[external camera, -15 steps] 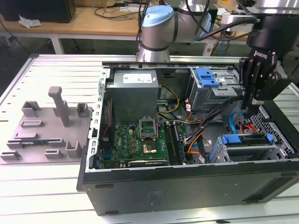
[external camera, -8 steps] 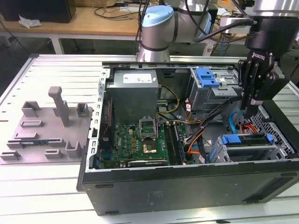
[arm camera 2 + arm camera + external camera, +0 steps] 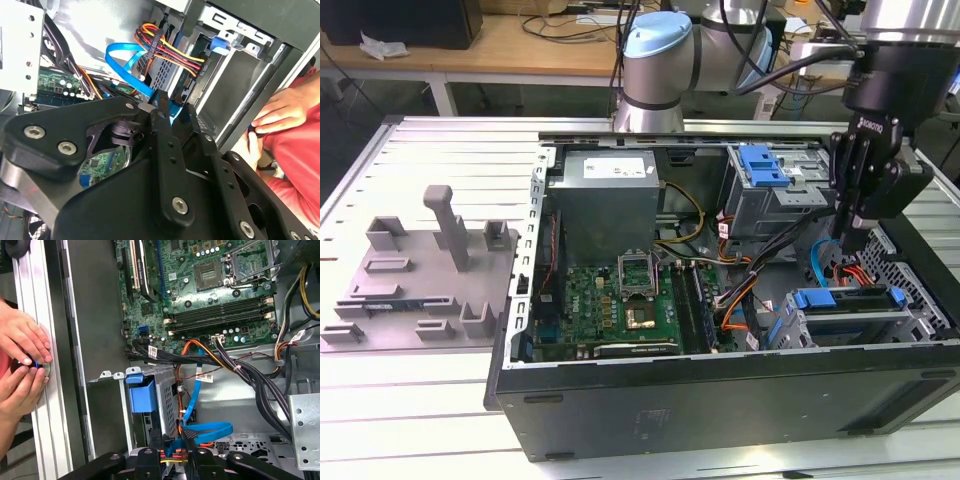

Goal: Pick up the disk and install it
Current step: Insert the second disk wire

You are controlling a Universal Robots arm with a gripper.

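Grey fixture plate on the tabletop at the exterior view's left. Next, open computer case, with green motherboard under the grey power supply box. Blue ribbed latch on the upper cage. At the exterior view's right my end effector hangs inside the case; it's partly closed. Disk sits in the lower drive cage just below it, blue bracket edge showing. In the first wrist view, a person's hands are at the table's edge.
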